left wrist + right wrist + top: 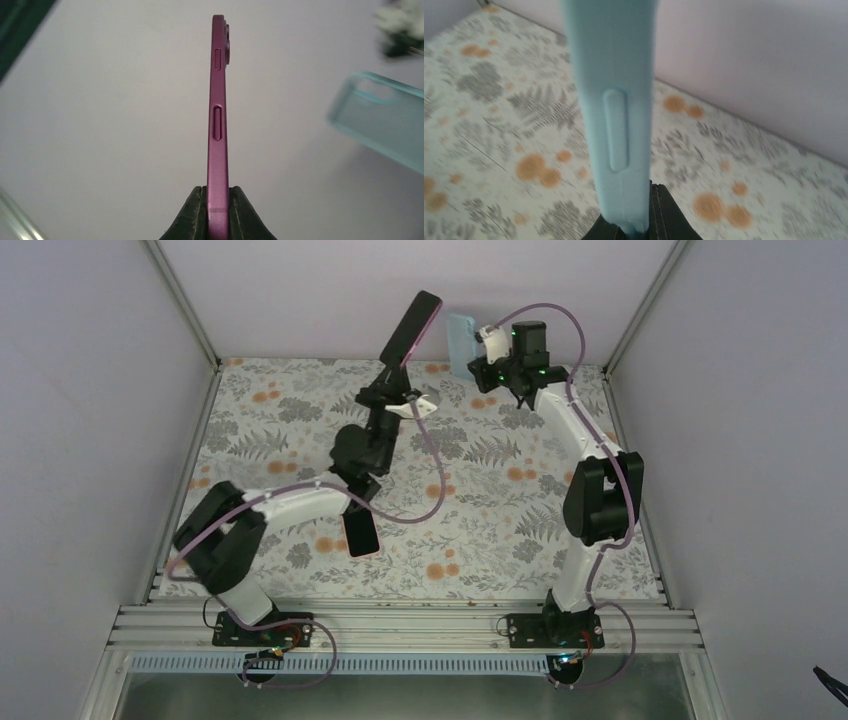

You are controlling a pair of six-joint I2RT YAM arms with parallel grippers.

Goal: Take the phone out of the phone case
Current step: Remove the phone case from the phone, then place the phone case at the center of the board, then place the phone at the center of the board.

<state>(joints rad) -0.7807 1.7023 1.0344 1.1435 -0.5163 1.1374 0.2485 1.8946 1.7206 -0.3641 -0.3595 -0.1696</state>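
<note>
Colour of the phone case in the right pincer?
Pale turquoise phone case; clearest in the right wrist view.

Lab enclosure: aluminium rails (400, 625), plain white walls (300, 290)

Two phones: one phone (411, 325) raised at the upper centre of the top view, and a second phone (361, 536) flat at lower centre-left. One case (460, 340), pale blue, upper centre. Two arms: left arm (300, 502), right arm (590, 470). Two grippers: left gripper (390, 375), right gripper (487, 348). One table (500, 520), flower-patterned.
</note>
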